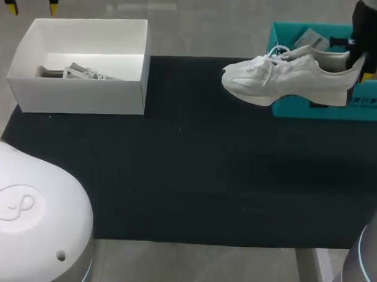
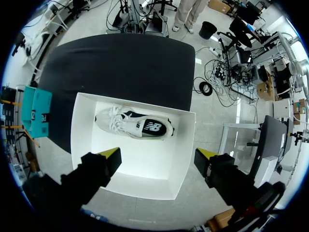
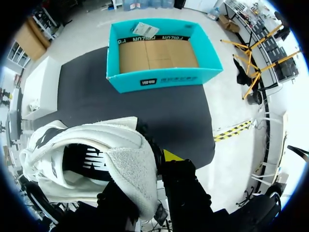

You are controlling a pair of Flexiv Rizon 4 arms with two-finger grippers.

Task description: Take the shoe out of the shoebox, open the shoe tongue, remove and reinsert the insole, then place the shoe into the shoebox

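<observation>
A white sneaker [image 1: 283, 79] hangs level, its heel over the teal shoebox [image 1: 288, 110] and its toe out over the black mat. My right gripper [image 1: 363, 65] is shut on its heel collar. In the right wrist view the sneaker [image 3: 91, 159] fills the space by the gripper [image 3: 157, 162]; one yellow fingertip [image 3: 171, 155] shows outside the heel and the other is hidden. Far beneath, the teal shoebox [image 3: 159, 79] holds only a paper slip. My left gripper [image 1: 31, 8] hovers open high above the white box [image 1: 75, 97], fingertips [image 2: 113, 157] wide apart.
A second shoe [image 2: 135, 126], white with a black inside, sits upright in the white box [image 2: 82, 125] at the mat's far left. The black mat [image 1: 187, 178] covers the table between the two boxes. The teal shoebox [image 2: 41, 113] stands at the far right.
</observation>
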